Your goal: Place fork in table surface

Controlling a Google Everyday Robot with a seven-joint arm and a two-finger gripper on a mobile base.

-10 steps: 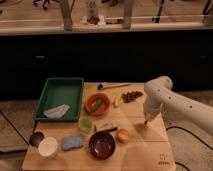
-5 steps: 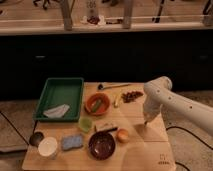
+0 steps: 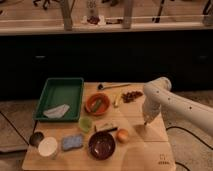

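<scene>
My gripper (image 3: 146, 122) hangs at the end of the white arm (image 3: 165, 97). It points straight down, just above the right side of the light tan wooden table surface (image 3: 145, 150). I cannot make out the small silvery fork anywhere on the table. If it is at the gripper, it is hidden there. The table has a small dark logo mark (image 3: 164, 161) at its near right corner.
A green tray (image 3: 60, 95) holding a white cloth sits at the left. An orange bowl (image 3: 97, 104), a dark bowl (image 3: 102, 145), a green cup (image 3: 85, 123), a blue sponge (image 3: 73, 142), a white cup (image 3: 48, 148) and a round orange item (image 3: 122, 135) stand mid-table. A dark-headed long utensil (image 3: 112, 86) and a dark red cluster (image 3: 132, 95) lie at the back.
</scene>
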